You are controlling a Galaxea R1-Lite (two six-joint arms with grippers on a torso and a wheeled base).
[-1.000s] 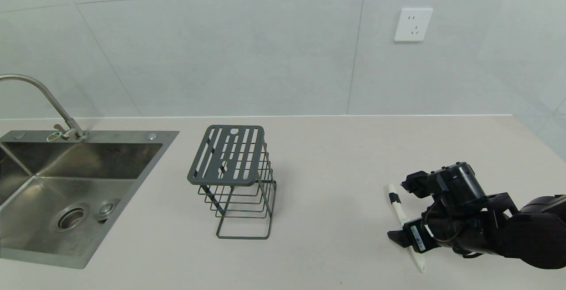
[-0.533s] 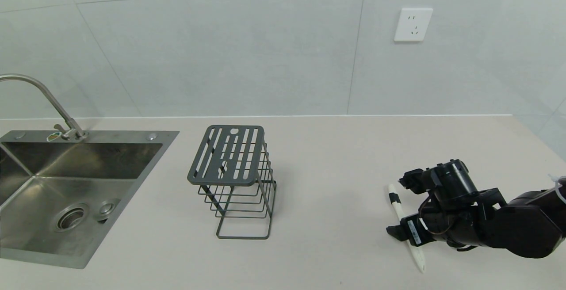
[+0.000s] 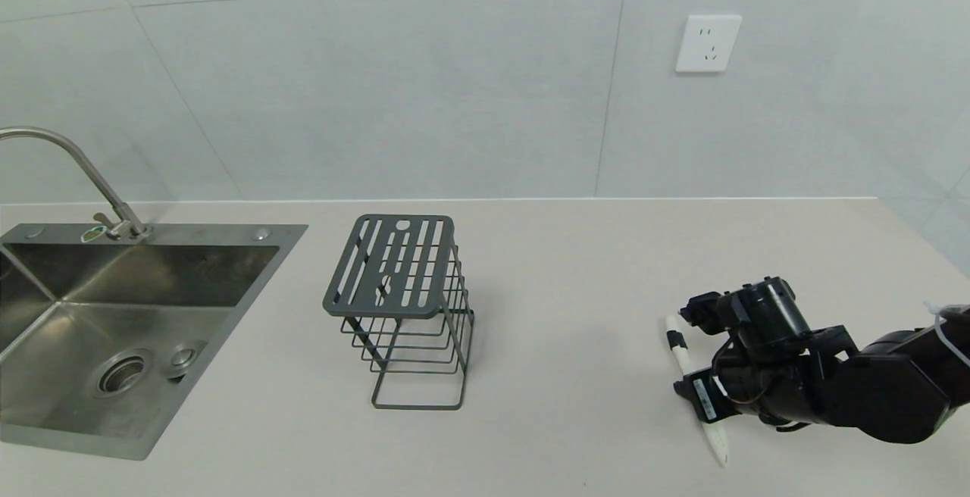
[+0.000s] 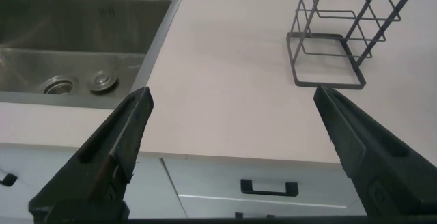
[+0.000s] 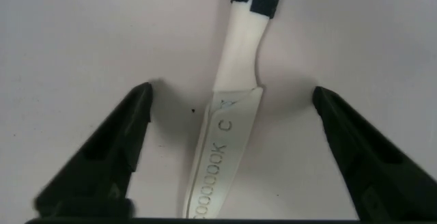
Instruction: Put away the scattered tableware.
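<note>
End effector, left (image 4: pixel 232 98): jaws spread wide, holding nothing, hanging above the front edge of the table (image 4: pixel 225 80)
Knife (image 3: pixel 680 353): white with a black band near its far end, lying flat on the table's right side
End effector, right (image 3: pixel 684 351): jaws open, low over the knife, one finger on either side, not closed on it
Rack (image 3: pixel 394 307): dark wire, upright mid-table, slotted plate on top
Sink (image 3: pixel 280 243): steel basin at left, drain strainer (image 3: pixel 121 373) in its bottom
Faucet (image 3: pixel 76 164): curved, behind the sink
</note>
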